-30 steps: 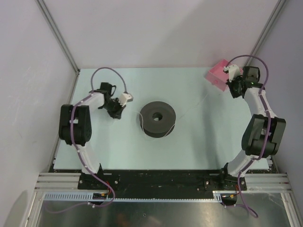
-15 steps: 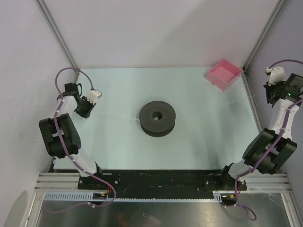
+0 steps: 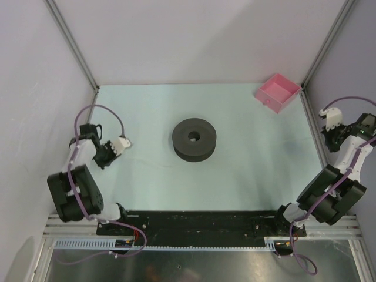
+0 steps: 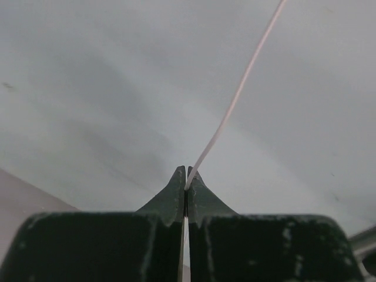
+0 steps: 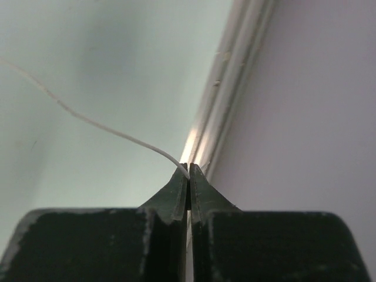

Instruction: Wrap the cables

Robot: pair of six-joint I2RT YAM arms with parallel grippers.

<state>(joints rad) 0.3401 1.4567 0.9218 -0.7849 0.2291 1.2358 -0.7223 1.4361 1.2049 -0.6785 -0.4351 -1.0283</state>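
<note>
The dark grey spool [image 3: 194, 138] lies flat at the middle of the pale table. The thin whitish wire shows only faintly in the top view. In the left wrist view the wire [image 4: 235, 100] runs taut from my left gripper [image 4: 186, 176] up to the upper right; the jaws are shut on it. In the right wrist view the wire [image 5: 100, 125] curves from my right gripper [image 5: 188, 170] off to the left; those jaws are shut on it too. My left gripper [image 3: 106, 156] is far left of the spool. My right gripper [image 3: 329, 140] is at the table's right edge.
A pink open box [image 3: 278, 92] stands at the back right corner. A metal rail [image 5: 223, 88] and the enclosure wall [image 5: 305, 106] are right in front of the right gripper. Purple cables loop along both arms.
Both arms swung outward from near the spool and the pink box to the table's sides, then came nearer. The loose wire loops by the spool are gone. The spool shifted slightly toward the back.
</note>
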